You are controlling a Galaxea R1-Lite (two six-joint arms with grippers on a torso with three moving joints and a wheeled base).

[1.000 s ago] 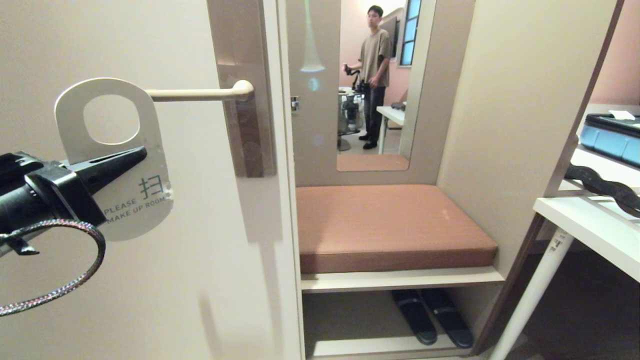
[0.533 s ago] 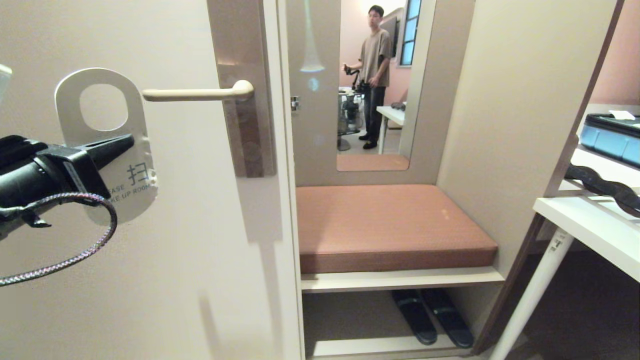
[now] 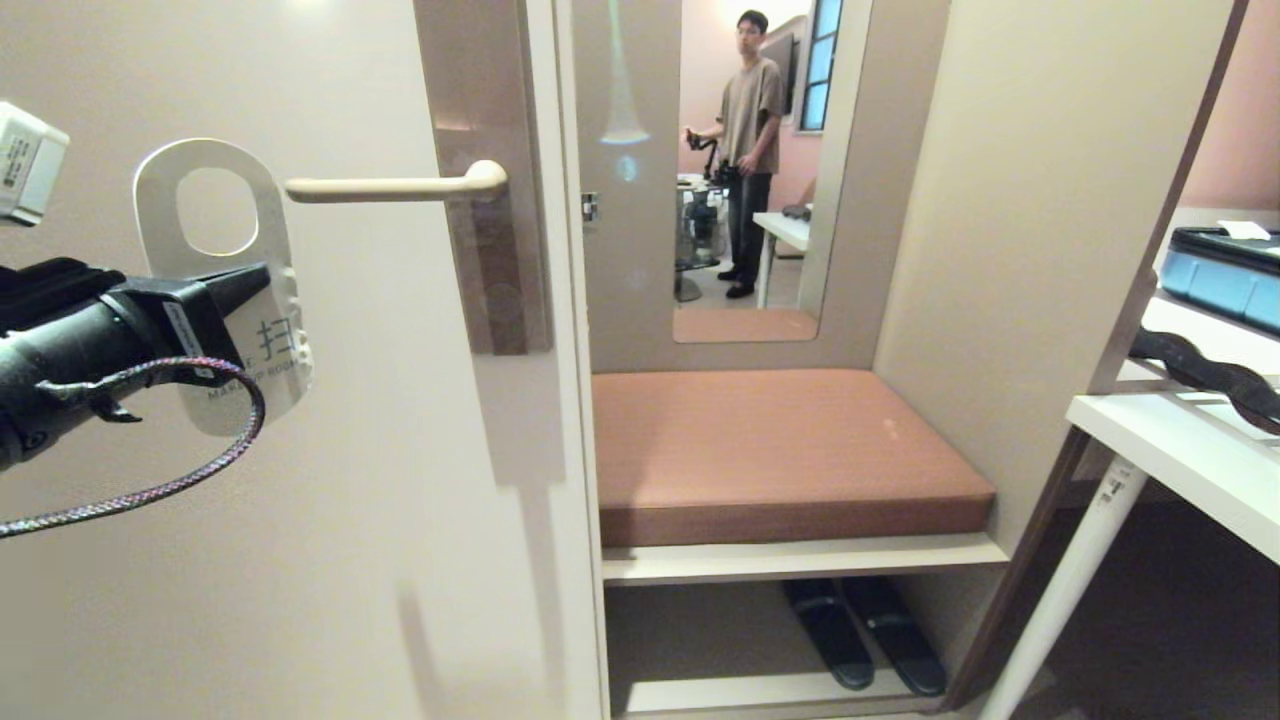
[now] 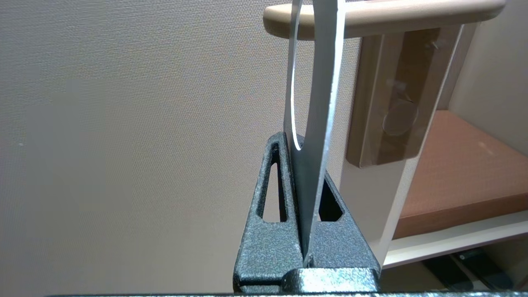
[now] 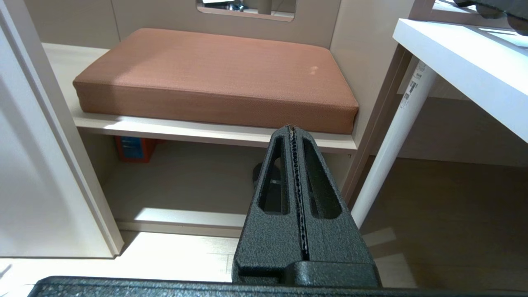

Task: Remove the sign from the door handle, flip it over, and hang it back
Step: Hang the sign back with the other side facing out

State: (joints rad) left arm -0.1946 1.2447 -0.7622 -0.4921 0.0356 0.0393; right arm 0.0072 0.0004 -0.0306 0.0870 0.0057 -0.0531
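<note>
Beige door behind; left gripper (image 3: 262, 285) pinched shut on the sign (image 3: 225, 290), white face outward, hole clear of the door handle (image 3: 395, 186), whose free tip lies just rightward, long axis near upright; right gripper (image 5: 293, 131) closed, empty, parked.

sign (image 3: 262, 345) reading "UP ROOM" (partly hidden)

Cream door (image 3: 300, 520) bearing lever handle (image 3: 400, 186), bench shelf (image 3: 800, 556) under brown cushion (image 3: 780, 450)
</note>
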